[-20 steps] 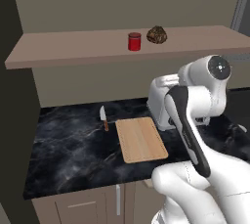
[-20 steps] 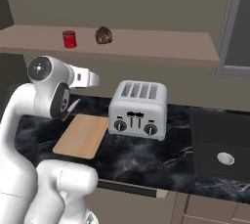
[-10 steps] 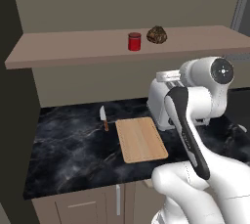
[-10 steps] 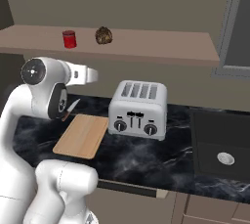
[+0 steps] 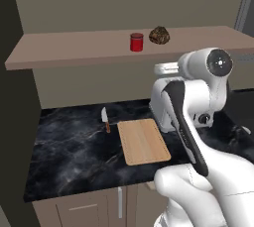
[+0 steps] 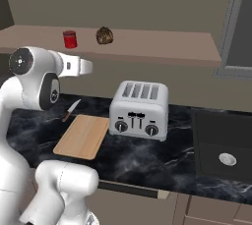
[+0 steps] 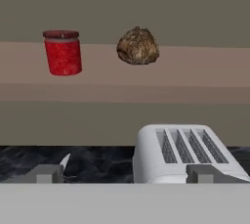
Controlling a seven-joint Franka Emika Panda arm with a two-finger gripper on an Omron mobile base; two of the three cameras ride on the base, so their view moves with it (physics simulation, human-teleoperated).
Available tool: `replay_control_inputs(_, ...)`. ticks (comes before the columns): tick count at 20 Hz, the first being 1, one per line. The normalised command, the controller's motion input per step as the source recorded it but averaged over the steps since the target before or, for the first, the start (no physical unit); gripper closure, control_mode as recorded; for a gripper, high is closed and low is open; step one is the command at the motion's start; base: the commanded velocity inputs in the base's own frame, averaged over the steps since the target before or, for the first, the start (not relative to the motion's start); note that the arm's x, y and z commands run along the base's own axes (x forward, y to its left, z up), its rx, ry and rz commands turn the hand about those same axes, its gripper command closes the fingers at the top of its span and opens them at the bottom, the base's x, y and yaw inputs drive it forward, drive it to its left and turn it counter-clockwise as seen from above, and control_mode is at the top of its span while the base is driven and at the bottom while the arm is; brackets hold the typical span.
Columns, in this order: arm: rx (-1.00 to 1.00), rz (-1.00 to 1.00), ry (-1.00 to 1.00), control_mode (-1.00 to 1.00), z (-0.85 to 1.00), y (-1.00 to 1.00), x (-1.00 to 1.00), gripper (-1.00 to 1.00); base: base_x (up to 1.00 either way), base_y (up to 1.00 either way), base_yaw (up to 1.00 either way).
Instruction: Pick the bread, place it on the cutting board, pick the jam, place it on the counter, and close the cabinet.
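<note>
From your left base view the bread (image 5: 159, 35) and jam (image 5: 136, 42) sit side by side on the cabinet (image 5: 74, 52) shelf, cutting board (image 5: 143, 141) bare – nothing's done yet. Right base view agrees (toaster (image 6: 139, 109) beside the board). Hand view: the gripper (image 7: 124, 173) faces the loaf, jaws wide apart and holding nothing – you've got every step left.

A plain beige wall (image 6: 162, 8) is seen at 12 o'clock, behind the work area, and flat, even light is cast over it. A silver four-slot toaster (image 6: 139, 109) is set at the centre of the right base view, with two round knobs on its front. A dark sink (image 6: 224, 145) is sunk into the surface at 3 o'clock of the toaster. A small knife (image 5: 105, 119) is laid at 9 o'clock of centre in the left base view. Low tan cupboards (image 5: 94, 206) with a silver handle are fitted at 6 o'clock.
</note>
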Motion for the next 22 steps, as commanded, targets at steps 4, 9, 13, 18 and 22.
replay_control_inputs(4, 0.00, 0.00, -0.01, -1.00, 0.24, 0.16, 0.00, -1.00, 0.00, 0.00, 0.00)
replay_control_inputs(9, 0.00, 0.00, 0.00, -1.00, 0.32, 0.08, 0.00, -1.00, 0.00, 0.00, 0.00)
replay_control_inputs(13, 0.00, 0.00, 0.00, -1.00, 0.27, 0.08, 0.00, -1.00, 0.00, 0.00, 0.00)
replay_control_inputs(18, 0.02, 0.02, 0.00, -1.00, 0.19, 0.11, 0.09, -1.00, 0.00, 0.00, 0.00)
replay_control_inputs(22, 0.06, 0.05, 0.00, -1.00, 0.14, 0.08, 0.10, -1.00, 0.00, 0.00, 0.00)
